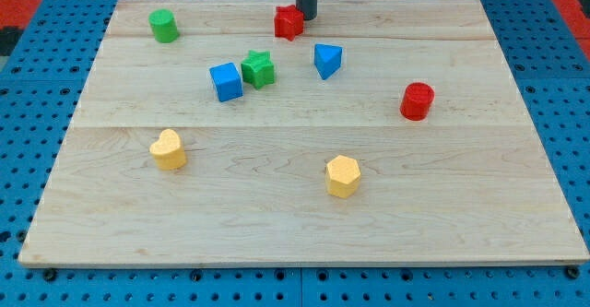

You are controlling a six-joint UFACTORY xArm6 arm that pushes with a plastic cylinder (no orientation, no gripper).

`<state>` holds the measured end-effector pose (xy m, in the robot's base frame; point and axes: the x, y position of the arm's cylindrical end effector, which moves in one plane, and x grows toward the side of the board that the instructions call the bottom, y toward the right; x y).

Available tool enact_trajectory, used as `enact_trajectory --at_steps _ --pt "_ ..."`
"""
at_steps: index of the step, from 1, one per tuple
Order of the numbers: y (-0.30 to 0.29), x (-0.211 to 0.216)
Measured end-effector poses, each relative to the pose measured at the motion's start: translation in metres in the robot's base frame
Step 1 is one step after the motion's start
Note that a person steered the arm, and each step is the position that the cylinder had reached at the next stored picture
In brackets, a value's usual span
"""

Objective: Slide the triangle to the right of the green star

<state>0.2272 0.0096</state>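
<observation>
Board-top blue triangle (327,60), apex view-bottom-left.

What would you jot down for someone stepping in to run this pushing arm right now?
My tip is at the view's top, touching or nearly touching the right side of the red star, well away from the job's blocks.
The blue triangle sits to the view's right of the green star, with a gap between them. The blue cube is right beside the star's left.
Done: the triangle looks roughly placed.
Left: perhaps nudge it closer.

gap between green star (259,68), blue triangle (327,60) open
</observation>
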Motion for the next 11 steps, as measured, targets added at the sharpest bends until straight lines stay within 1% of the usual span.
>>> enact_trajectory --at_steps 3,5,6,8,9,10,11 --pt "-0.007 0.0" --pt "0.052 0.0" --pt "0.027 0.032" --pt "0.044 0.081" --pt "0.044 0.09" --pt "0.048 0.111" --pt "0.045 0.122"
